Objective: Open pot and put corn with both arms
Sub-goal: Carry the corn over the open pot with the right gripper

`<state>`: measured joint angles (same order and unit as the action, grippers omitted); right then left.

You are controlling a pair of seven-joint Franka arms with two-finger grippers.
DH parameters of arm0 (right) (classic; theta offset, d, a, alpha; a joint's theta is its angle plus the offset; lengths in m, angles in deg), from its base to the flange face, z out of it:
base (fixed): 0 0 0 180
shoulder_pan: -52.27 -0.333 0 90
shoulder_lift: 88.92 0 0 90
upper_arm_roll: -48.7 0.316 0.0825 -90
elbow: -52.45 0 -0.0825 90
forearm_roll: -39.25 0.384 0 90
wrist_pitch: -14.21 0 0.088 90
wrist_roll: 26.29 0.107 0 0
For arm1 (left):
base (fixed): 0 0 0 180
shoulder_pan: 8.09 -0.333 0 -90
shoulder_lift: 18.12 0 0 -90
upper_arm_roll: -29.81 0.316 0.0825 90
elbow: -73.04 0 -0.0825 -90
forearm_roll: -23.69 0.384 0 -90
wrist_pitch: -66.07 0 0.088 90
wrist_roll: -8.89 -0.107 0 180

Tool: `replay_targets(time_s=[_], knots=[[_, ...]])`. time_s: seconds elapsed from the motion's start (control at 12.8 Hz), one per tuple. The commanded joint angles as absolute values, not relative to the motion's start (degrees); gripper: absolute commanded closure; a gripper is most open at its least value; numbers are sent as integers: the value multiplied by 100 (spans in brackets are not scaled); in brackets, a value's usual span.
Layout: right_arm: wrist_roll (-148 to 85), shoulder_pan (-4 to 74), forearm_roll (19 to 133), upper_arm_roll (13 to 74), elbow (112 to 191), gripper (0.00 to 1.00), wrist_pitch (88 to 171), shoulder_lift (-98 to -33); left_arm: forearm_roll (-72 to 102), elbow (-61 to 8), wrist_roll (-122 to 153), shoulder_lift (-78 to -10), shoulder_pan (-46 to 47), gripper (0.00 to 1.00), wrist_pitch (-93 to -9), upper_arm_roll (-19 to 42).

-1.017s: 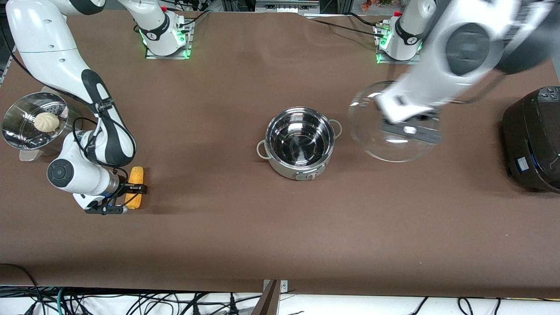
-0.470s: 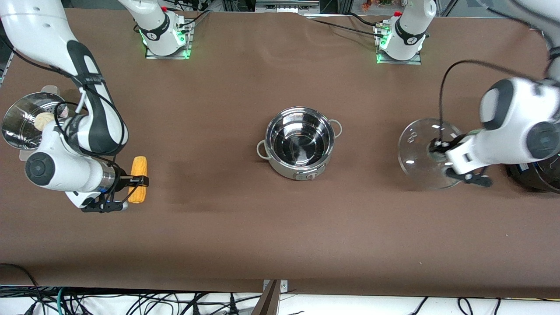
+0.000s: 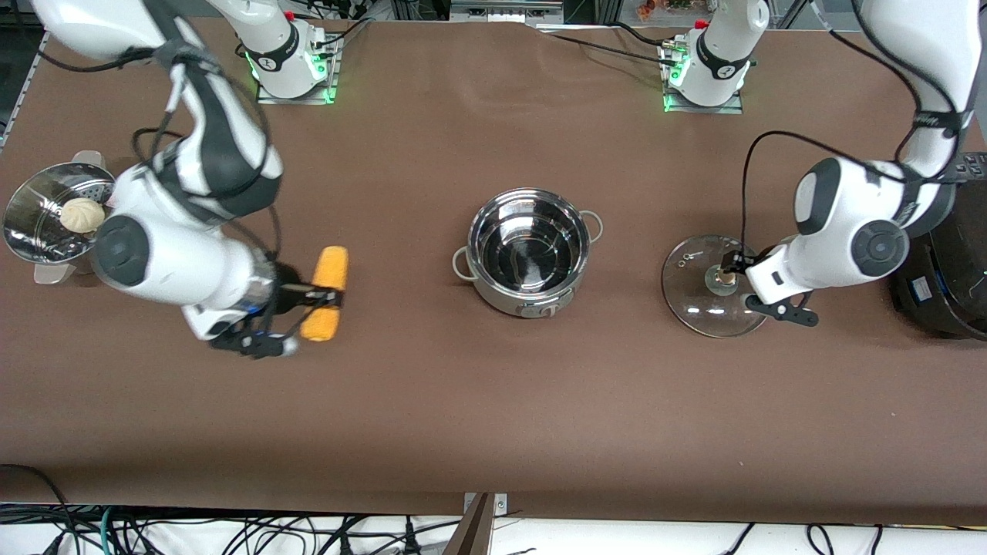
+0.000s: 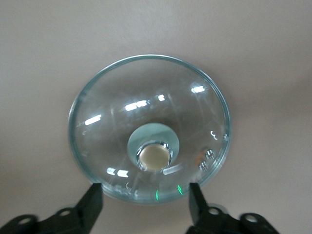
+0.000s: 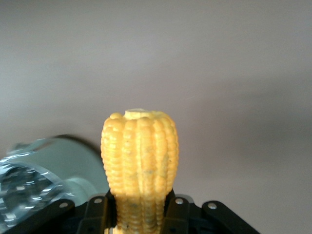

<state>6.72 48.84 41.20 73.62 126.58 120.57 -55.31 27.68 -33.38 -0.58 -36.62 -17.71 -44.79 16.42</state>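
Note:
The steel pot (image 3: 528, 250) stands open and empty at the table's middle. Its glass lid (image 3: 694, 301) lies flat on the table toward the left arm's end, tan knob (image 3: 722, 279) up. My left gripper (image 3: 759, 287) is well above the lid, open and holding nothing. In the left wrist view the lid (image 4: 122, 126) and its knob (image 4: 155, 157) lie just past my left gripper (image 4: 145, 197). My right gripper (image 3: 318, 297) is shut on the yellow corn (image 3: 328, 274) and holds it above the table, between the steamer basket and the pot. The corn (image 5: 140, 151) sticks out of my right gripper (image 5: 139, 210).
A steel steamer basket (image 3: 31, 231) with a pale bun (image 3: 81, 214) stands at the right arm's end. A large black cooker (image 3: 944, 254) stands at the left arm's end, close beside my left arm.
My left arm carried the lid away from the pot, set it flat on the table and let go. My right gripper lifted the corn off the table and moved it toward the pot.

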Motion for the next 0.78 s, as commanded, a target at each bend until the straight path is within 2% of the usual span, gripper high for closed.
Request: replay_targets(time_s=[0.0,0.08,0.16,0.39,0.55,0.7], knots=[[1841,3947,4092,7296,12197,99,12238,-5307,2853,-2448,-52,-3123,-1723,0,-3416,1566],[2298,3656,3970,7296,12197,99,12501,-5254,2800,-2026,-86,-3026,-1732,0,-2838,1497],[2659,3410,3830,7296,12197,99,12713,-5140,2808,-1621,0,-2938,-1740,0,-2606,1487],[3197,2917,3469,7296,12197,99,13084,-4728,2799,-810,54,-2867,-2038,0,-2490,1549],[3601,2627,3346,7279,12206,99,13399,-4438,2590,-826,89,-2762,-2074,0,-1973,1549],[3962,2415,3170,7244,12206,99,13663,-4165,2160,-958,142,-2656,-2283,0,-1927,1566]])
